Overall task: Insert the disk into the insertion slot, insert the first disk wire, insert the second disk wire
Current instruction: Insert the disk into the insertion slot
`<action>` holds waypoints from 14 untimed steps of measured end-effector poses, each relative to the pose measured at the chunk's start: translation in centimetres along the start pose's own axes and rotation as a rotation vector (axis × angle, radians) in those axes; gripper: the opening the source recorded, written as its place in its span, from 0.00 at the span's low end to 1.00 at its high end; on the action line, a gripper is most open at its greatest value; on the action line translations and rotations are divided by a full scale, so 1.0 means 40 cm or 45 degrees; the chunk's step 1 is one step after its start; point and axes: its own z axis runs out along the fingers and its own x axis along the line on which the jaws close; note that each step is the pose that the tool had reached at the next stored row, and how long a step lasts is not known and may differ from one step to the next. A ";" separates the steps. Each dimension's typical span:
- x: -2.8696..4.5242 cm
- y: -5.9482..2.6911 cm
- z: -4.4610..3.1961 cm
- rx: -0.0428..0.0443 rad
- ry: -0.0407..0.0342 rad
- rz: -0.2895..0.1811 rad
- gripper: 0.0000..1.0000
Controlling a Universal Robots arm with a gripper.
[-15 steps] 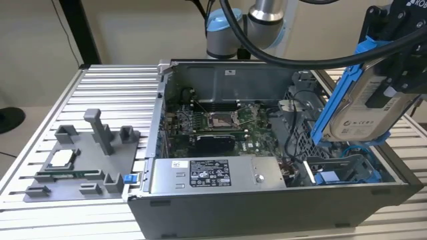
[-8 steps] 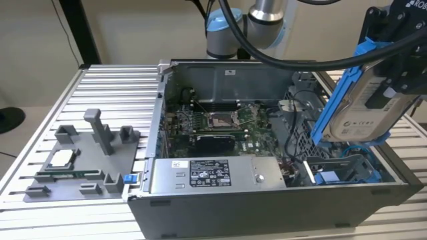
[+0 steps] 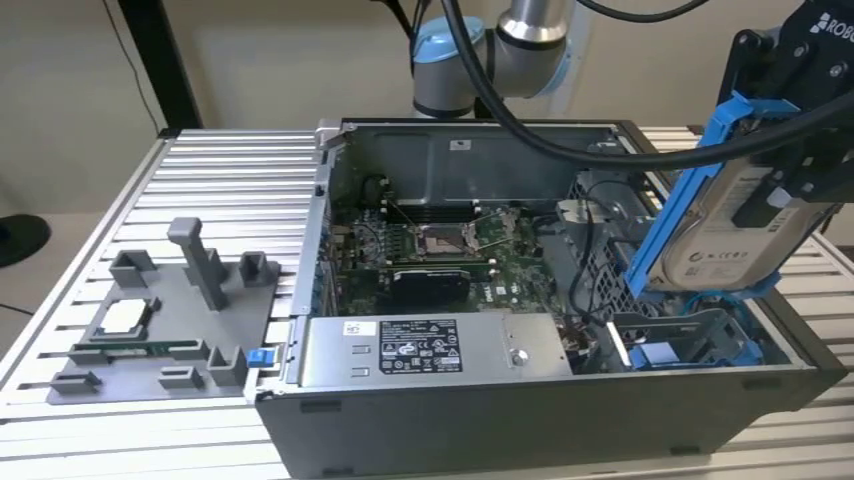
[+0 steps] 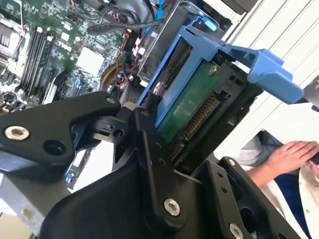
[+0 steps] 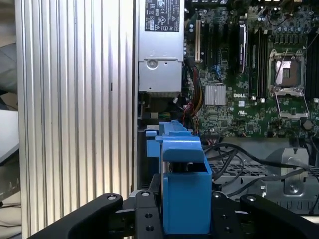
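Gripper [image 3: 785,185] jaws clenched on disk [image 3: 721,240]. Disk tilted, held clear above insertion slot [image 3: 661,352] of open computer case [image 3: 534,420]; not yet seated.

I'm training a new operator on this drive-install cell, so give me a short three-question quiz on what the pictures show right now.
1. True or false: the disk already sits in the insertion slot.
2. What do the jaws hold? A) a loose wire B) the disk in its blue carrier C) nothing
3. Fill in: in the exterior view, the disk hangs tilted above the open computer case, on the exterior view's ____ (left or right).

Key: 1 false, the disk is held up in the air above the slot; 2 B; 3 right.
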 end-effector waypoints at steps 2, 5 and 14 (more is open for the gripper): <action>0.000 -0.007 0.006 0.000 0.0000 0.000 0.00; 0.000 -0.012 0.010 0.000 0.0004 0.000 0.00; 0.000 -0.012 0.011 0.000 -0.0019 0.000 0.00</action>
